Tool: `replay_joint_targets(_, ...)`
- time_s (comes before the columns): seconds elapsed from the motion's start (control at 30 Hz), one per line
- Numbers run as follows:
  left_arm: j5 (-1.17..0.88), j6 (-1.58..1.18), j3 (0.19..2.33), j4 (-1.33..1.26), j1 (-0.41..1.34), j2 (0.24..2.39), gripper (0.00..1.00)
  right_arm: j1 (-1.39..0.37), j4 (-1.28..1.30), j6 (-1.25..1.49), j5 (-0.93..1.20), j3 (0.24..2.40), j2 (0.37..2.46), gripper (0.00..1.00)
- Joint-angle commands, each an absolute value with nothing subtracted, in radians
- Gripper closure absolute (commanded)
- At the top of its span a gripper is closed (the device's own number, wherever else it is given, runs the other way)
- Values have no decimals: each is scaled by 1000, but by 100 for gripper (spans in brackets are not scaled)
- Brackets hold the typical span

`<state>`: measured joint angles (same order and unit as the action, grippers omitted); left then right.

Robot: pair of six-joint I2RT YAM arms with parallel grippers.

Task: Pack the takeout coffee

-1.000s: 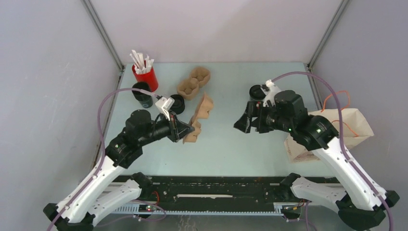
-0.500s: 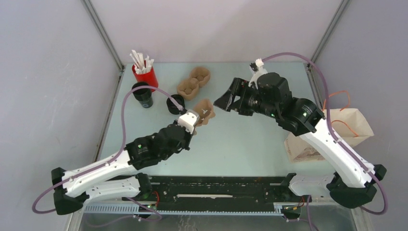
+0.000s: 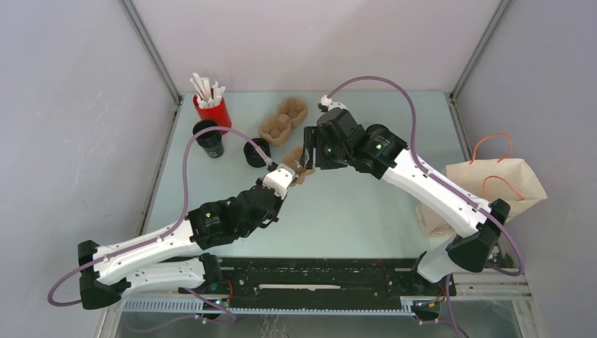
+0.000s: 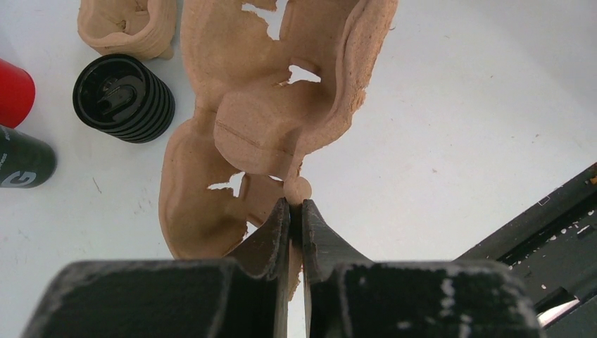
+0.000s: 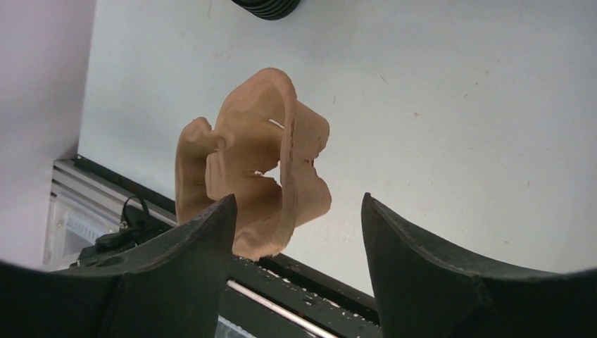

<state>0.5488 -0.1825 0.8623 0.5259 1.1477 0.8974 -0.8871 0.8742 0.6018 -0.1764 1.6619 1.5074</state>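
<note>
The takeout coffee, a small black cup [image 3: 209,138], stands at the back left beside the red cup; its side shows at the left edge of the left wrist view [image 4: 21,158]. My left gripper [image 3: 290,177] is shut on the edge of a brown pulp cup carrier [image 3: 303,167] and holds it up on edge above the table; the left wrist view shows the gripper [image 4: 296,208] pinching the carrier [image 4: 267,120]. My right gripper [image 3: 310,151] is open just behind the carrier. In the right wrist view the gripper [image 5: 297,198] has its jaws wide apart, either side of the carrier [image 5: 253,162], not touching it.
A red cup of white sticks [image 3: 211,105] stands at the back left. A squat black round piece [image 3: 257,152] sits by the coffee and shows in the left wrist view [image 4: 125,98]. Another pulp carrier lies behind. A brown paper bag [image 3: 496,186] stands at the right edge.
My left gripper has carried the pulp carrier down a little. My right arm has swung left from the bag side to the carrier, its gripper open.
</note>
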Motion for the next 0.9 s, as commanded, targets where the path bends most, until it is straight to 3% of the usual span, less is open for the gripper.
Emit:
replay_joint_targets(0.0,572,-179,917,493,1161,900,100,-900,865,549,-218,1721,1528,30)
replay_joint_targets(0.27,567,-210,918,493,1161,903,100,-946,872,510,-279,1751,1578,63)
replay_joint_targets(0.37,565,-234,924,492,1161,906,100,-957,870,498,-291,1753,1586,90)
replay_joint_targets(0.43,574,-260,932,505,1161,911,99,-967,862,488,-319,1746,1574,100)
replay_joint_targets(0.47,574,-272,935,513,1161,910,95,-972,853,482,-330,1741,1564,100)
replay_joint_targets(0.63,537,-407,974,597,1144,888,42,-991,718,443,-320,1645,1472,100)
replay_joint_targets(0.77,321,-576,1004,644,1019,833,23,-997,623,417,-290,1556,1402,100)
replay_joint_targets(0.87,118,-724,975,612,873,780,20,-1004,581,395,-283,1504,1368,100)
